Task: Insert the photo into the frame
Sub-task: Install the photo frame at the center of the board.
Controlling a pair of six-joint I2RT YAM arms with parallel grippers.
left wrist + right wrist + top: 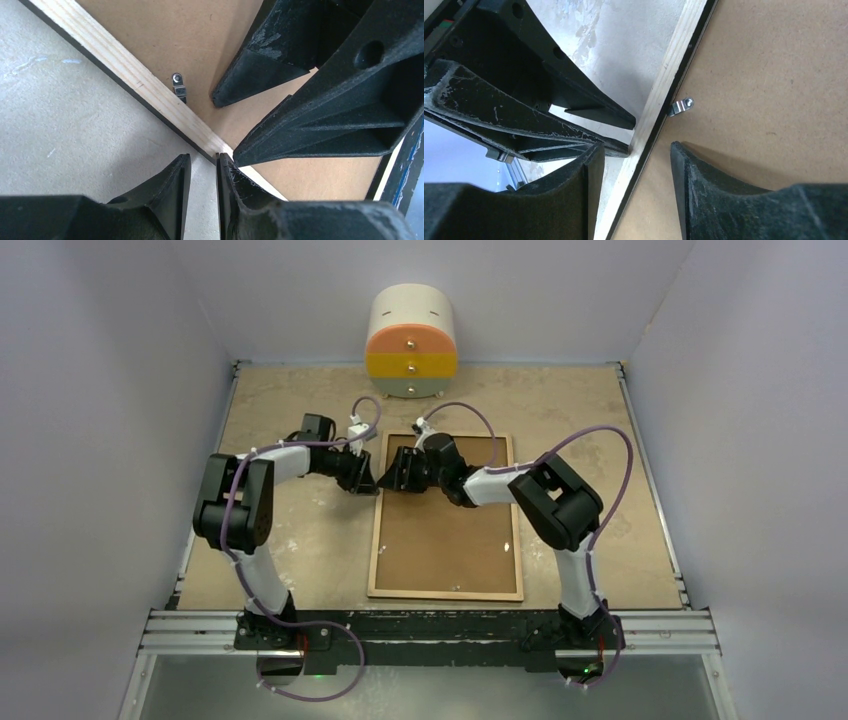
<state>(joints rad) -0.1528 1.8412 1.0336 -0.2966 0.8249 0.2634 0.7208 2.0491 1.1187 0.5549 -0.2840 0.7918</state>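
My left claw (202, 161) is pinched almost shut, its tips down at the outer side of the frame (125, 70), with nothing that I can make out between them. My right claw (634, 150) stands open astride that same rail, one finger on the table side and the other over the brown backing board (774, 75), just beside a small metal clip (682, 106). Both forearms reach inward and low, elbows bent high, and meet nose to nose at the far part of the frame's left rail (the right one crosses the board to get there). The frame lies flat and face down on the table (300, 540), pale wood back up, thin black edge outside, the board filling it.
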